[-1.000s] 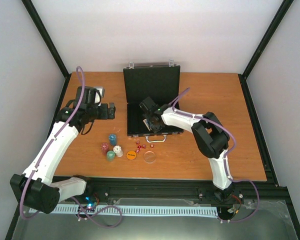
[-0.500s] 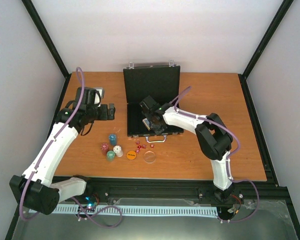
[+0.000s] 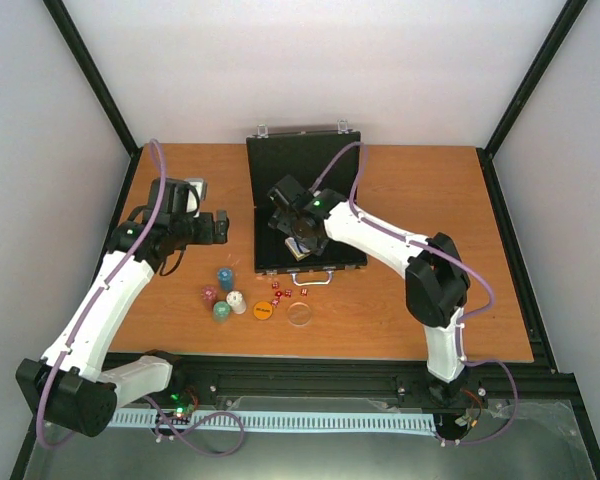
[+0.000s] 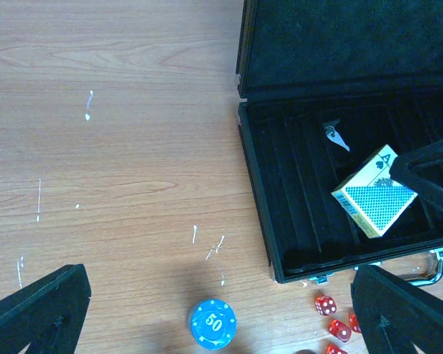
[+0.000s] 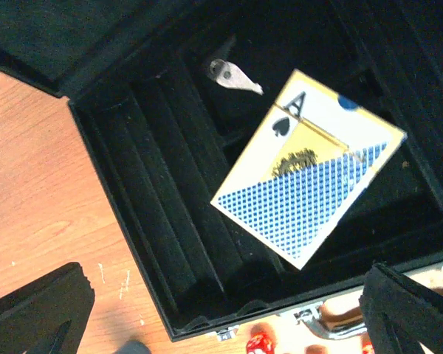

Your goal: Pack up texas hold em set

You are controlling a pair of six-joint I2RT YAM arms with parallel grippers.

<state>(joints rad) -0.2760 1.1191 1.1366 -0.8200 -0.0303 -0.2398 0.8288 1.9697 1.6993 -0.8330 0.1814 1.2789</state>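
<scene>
I see the deck (image 5: pixel 310 166) lying in the case (image 3: pixel 305 170), perhaps not seated. Both jaws stand wide, empty. Chips (image 3: pixel 225 280), dice (image 4: pixel 325 304) and discs (image 3: pixel 263 310) wait on the tabletop (image 3: pixel 430 300) at the case's seven o'clock, and the lid is up.

The case (image 3: pixel 305 170) is black inside and out, with silver latches (image 3: pixel 261 129) and a silver handle (image 4: pixel 428 271). The table (image 3: pixel 430 200) is orange-brown wood grain. The deck (image 5: pixel 310 188) shows a fine blue cross-hatch on white, a yellow panel and a black ace of spades. The blue stack (image 3: pixel 225 278) has 50 in white on top, and beside it are a red stack (image 3: pixel 209 295), a green stack (image 3: pixel 221 312), a white stack (image 3: pixel 237 301), an orange disc (image 3: pixel 263 310), a clear disc (image 3: pixel 300 314) and red dice (image 4: pixel 325 304) with white pips.
</scene>
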